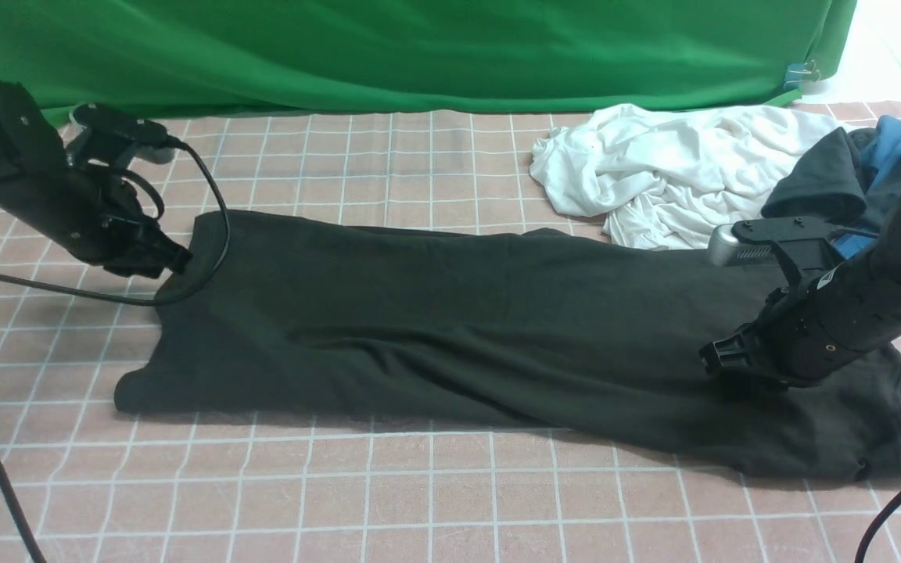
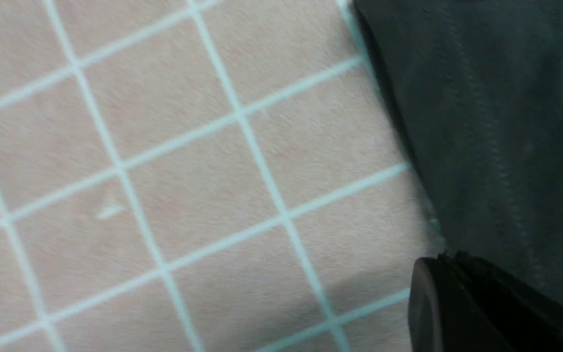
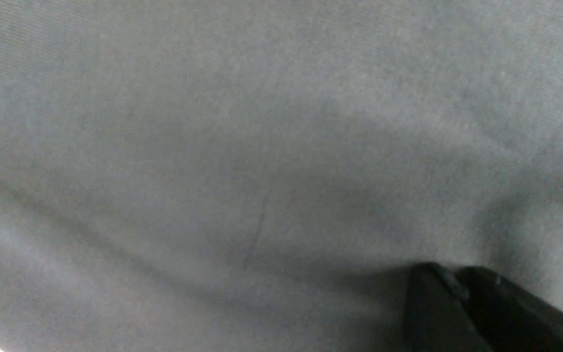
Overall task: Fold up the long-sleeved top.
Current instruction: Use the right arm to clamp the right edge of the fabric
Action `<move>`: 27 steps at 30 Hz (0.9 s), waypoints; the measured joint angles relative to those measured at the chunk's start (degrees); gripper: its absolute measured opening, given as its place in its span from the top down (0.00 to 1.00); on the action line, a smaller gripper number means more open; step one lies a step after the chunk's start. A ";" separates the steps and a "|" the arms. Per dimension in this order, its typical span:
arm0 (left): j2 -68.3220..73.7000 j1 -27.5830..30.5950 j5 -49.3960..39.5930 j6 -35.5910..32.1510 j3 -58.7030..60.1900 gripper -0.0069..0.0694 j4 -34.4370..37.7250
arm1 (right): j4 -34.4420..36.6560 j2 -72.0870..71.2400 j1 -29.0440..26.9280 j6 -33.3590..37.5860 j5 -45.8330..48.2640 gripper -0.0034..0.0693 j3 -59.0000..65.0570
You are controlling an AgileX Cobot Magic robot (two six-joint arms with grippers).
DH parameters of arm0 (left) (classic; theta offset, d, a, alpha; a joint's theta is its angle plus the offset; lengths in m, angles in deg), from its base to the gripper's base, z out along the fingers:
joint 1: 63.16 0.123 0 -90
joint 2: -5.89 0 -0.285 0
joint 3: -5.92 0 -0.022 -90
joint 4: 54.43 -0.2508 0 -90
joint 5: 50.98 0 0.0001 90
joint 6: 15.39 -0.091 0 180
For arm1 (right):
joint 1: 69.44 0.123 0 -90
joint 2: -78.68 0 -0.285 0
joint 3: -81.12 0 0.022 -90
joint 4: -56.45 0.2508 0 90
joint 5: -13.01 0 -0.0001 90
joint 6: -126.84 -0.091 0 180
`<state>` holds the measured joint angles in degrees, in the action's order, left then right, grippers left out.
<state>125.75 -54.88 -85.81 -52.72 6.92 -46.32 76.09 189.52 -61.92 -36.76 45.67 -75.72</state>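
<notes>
Two black grippers work one large plain black jersey long-sleeved top point(image 1: 435, 328), which lies nearest the camera as a long band spread across the pink checked tablecloth point(image 1: 341, 500) from left to right.

Left gripper point(image 1: 173, 260) sits at the far-left corner of the top, jaws fully closed; the left wrist view shows the tip point(image 2: 450, 261) right at the hem edge, but just above the cloth, not pinching it. Risk: an edge-only bite could slip out on the lift and drop that corner.

Right gripper point(image 1: 720, 367) presses down onto the right end of the top, jaws nearly closed; whether it holds fabric cannot be told, since the right wrist view shows only grey cloth and a dark fingertip point(image 3: 438, 303). Risk: if it grabs one layer only, the fold would drag crooked. Uneven lifting by the arms could bunch the middle. Black cable point(image 1: 208, 234) loops over the left corner and might snag.

Further back: one crumpled white garment point(image 1: 669, 172), one charcoal garment point(image 1: 818, 188) with one blue garment point(image 1: 888, 148), one green backdrop cloth point(image 1: 388, 47).
</notes>
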 joint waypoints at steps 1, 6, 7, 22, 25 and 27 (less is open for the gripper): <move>0.00 0.00 -0.06 0.00 -0.06 0.87 -0.49 | 0.00 0.00 0.00 0.00 0.00 0.76 0.00; -0.25 0.00 -3.33 0.79 -0.42 0.69 -2.35 | -0.05 0.00 0.00 0.05 -0.16 0.76 0.00; -0.52 0.00 -5.68 1.47 -0.42 0.63 -2.30 | -0.05 0.00 0.00 0.05 -0.21 0.76 0.00; -23.65 0.00 0.91 8.76 26.07 0.74 5.50 | -0.05 0.00 0.00 0.10 -0.59 0.74 0.00; -23.12 0.00 2.44 8.70 28.00 0.66 6.81 | -0.12 0.00 0.00 0.10 -1.20 0.73 0.00; -21.60 0.00 3.09 8.70 28.58 0.55 8.86 | -0.38 0.00 0.00 0.10 -1.68 0.73 0.00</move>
<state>104.15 -54.88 -82.72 -44.02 35.50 -37.47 75.71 189.52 -61.92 -36.65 44.00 -75.72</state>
